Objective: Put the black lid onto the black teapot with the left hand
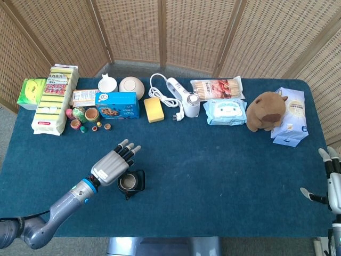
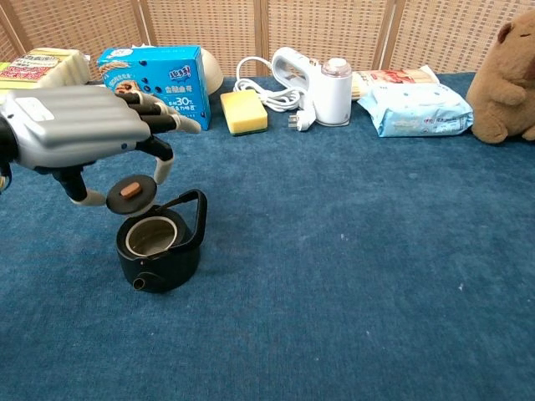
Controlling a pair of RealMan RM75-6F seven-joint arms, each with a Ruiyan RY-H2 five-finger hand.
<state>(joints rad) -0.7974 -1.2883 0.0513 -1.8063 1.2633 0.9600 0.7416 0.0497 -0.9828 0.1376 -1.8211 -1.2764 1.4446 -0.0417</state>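
I hold the black lid (image 2: pixel 130 193) in my left hand (image 2: pixel 79 134). My thumb is under it on one side and a finger (image 2: pixel 163 170) curls down to it on the other side, so it is pinched between them. My other fingers stick out straight over it, toward the blue box (image 2: pixel 155 73). The lid lies almost flat, with its little brown knob on top.

The black teapot (image 2: pixel 157 252) sits on the blue table (image 2: pixel 351 251) right below the lid. The lid hangs just above the open mouth of the pot and a bit to the left of it. It does not touch the pot. The pot's handle stands up on the right, just beside the lid. The spout points to the front.

In the head view my left hand (image 1: pixel 113 166) covers the lid, and the teapot (image 1: pixel 131 183) peeks out just beside my fingers.

My right hand (image 1: pixel 331 181) is far off at the right edge of the table. Its fingers are apart and it holds nothing
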